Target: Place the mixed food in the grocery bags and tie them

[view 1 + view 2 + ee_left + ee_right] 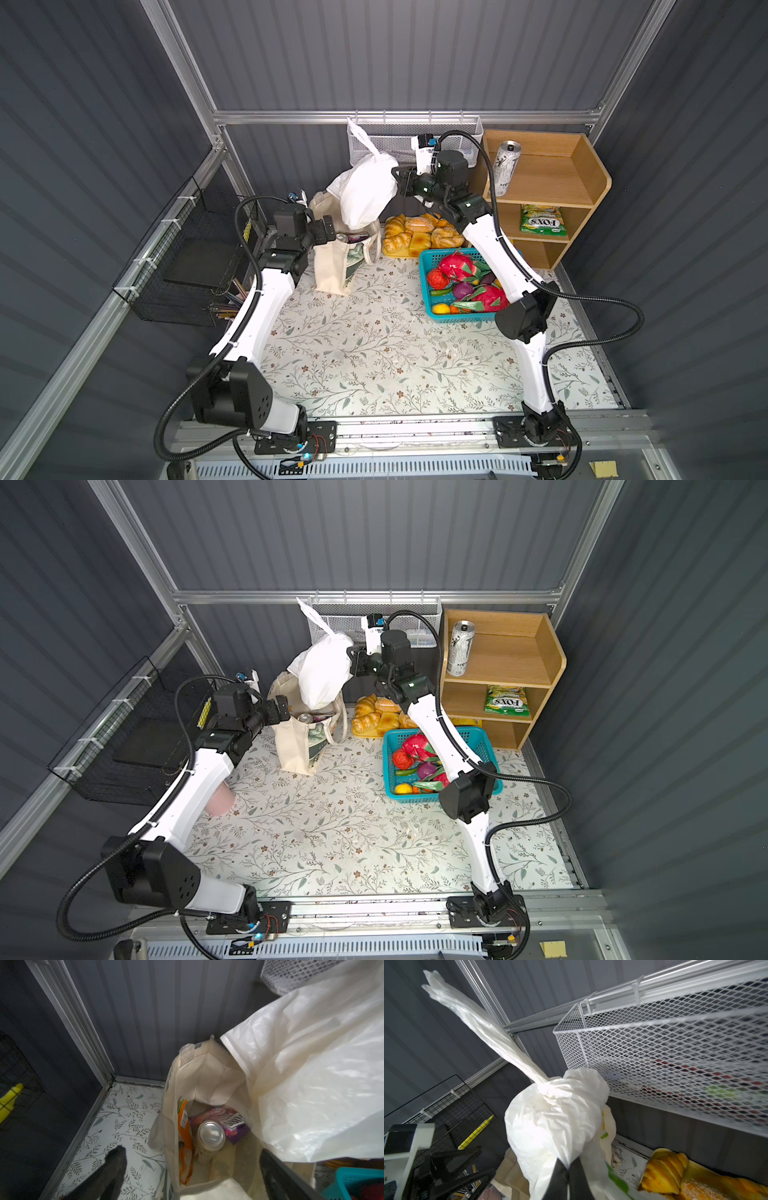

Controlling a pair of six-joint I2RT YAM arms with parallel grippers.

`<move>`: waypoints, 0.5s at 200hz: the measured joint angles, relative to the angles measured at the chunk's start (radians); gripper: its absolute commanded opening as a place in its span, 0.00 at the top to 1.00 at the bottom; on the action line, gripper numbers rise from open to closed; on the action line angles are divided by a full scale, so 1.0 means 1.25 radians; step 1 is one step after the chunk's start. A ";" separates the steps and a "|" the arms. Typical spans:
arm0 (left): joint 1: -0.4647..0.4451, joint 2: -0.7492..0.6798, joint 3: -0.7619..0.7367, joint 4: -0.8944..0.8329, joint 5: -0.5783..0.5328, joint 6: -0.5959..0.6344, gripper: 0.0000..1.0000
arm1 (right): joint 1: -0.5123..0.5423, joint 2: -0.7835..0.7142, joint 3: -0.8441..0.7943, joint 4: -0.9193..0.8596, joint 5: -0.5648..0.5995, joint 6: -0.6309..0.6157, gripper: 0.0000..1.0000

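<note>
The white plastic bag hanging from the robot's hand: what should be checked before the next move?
1. Right hand shut on the white plastic bag: ok.
2. Bag's top knotted: ok, a knot shows in the right wrist view.
3. Left hand open, by the canvas tote rim: ok.
4. Tote holds a drink can, purple pouch and orange packet: ok.
5. Tote tied: not ok, its mouth gapes open.
6. All food packed: not ok, a second can and a green pouch sit on the wooden shelf.
</note>
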 measured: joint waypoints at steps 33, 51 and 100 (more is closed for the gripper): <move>0.000 0.047 0.019 -0.016 -0.061 0.023 0.00 | 0.002 0.029 0.005 0.048 -0.010 -0.018 1.00; 0.000 0.072 0.039 -0.022 -0.089 0.045 0.00 | 0.016 0.048 0.006 0.062 -0.013 -0.048 1.00; 0.000 0.103 0.063 -0.034 -0.110 0.076 0.00 | 0.085 0.114 0.002 0.051 0.000 -0.169 1.00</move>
